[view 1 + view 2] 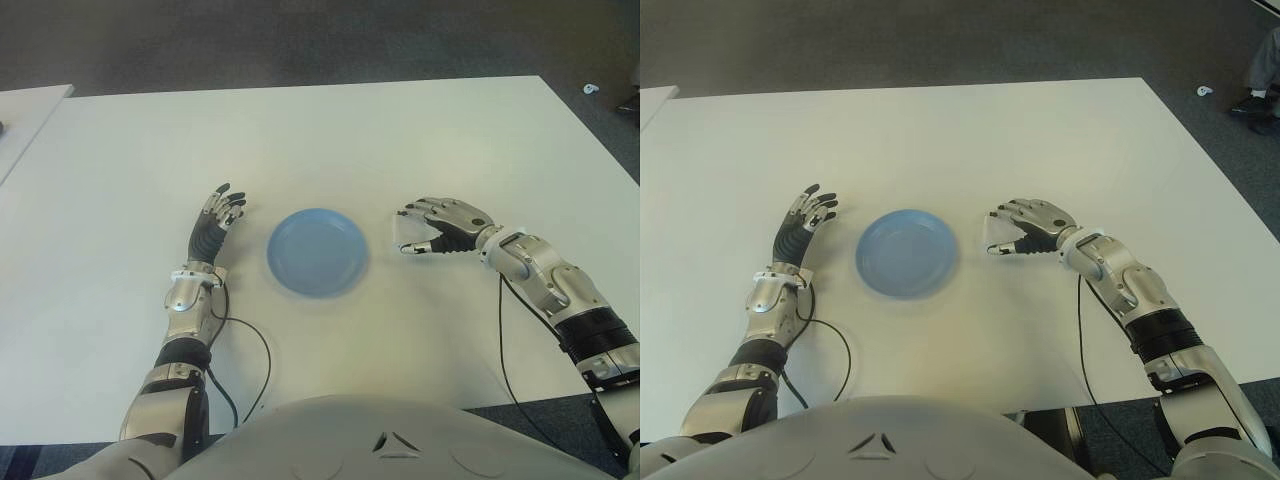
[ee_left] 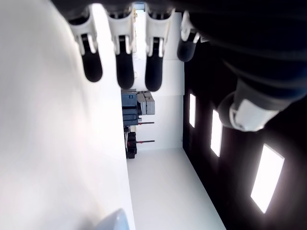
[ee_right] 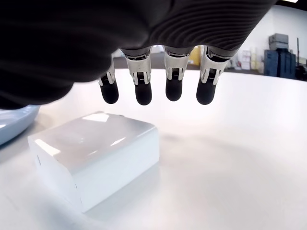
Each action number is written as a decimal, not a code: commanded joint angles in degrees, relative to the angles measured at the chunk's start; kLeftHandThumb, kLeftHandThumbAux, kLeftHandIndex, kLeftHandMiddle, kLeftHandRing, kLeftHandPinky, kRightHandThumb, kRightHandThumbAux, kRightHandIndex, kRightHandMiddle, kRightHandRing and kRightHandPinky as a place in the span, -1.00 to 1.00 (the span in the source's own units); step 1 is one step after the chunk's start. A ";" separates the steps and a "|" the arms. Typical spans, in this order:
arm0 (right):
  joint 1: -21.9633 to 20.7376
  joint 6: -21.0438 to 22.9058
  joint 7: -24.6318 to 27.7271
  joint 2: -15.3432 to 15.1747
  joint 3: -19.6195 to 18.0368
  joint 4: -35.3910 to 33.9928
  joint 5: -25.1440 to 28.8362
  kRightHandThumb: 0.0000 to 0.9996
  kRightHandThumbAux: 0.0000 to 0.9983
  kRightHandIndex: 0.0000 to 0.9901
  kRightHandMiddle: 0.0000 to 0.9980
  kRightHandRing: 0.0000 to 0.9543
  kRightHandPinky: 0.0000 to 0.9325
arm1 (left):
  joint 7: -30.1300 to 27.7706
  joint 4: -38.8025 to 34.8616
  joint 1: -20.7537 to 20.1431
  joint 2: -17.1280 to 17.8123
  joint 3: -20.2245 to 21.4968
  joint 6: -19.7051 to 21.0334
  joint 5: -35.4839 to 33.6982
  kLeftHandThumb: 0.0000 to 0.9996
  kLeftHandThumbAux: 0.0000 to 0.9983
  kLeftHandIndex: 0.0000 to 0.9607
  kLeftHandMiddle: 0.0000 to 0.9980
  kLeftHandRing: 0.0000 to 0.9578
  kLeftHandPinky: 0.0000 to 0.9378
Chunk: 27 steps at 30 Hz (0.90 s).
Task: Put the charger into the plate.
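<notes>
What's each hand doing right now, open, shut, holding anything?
Left hand: open, empty, left of the plate.
Right hand: open, fingers above the charger, not gripping it.

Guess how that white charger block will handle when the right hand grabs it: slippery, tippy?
The charger looks glossy, so the fingers of the right hand, above it and not yet touching, may slip. It lies flat and boxy on the table, so it probably won't roll or tip. It looks rigid.
</notes>
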 commanded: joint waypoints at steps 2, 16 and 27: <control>0.50 0.52 1.78 -0.21 0.69 -0.34 -0.23 -0.42 -0.85 -1.00 -1.00 -1.00 -1.00 | -1.23 3.94 5.20 -1.96 -0.90 4.44 0.07 -1.00 -0.01 -0.78 -0.53 -0.54 -0.54; 0.87 1.13 3.27 -0.27 0.62 -0.58 -0.43 -0.42 -0.84 -1.00 -1.00 -1.00 -1.00 | -1.15 4.02 5.04 -1.78 -1.11 4.78 0.24 -1.00 -0.01 -0.78 -0.51 -0.52 -0.53; 0.83 1.17 -1.42 0.61 1.11 1.87 -2.87 -0.40 -0.83 -1.00 -1.00 -1.00 -1.00 | -1.14 4.39 4.95 -1.56 -1.18 4.71 0.35 -1.00 -0.02 -0.77 -0.53 -0.53 -0.54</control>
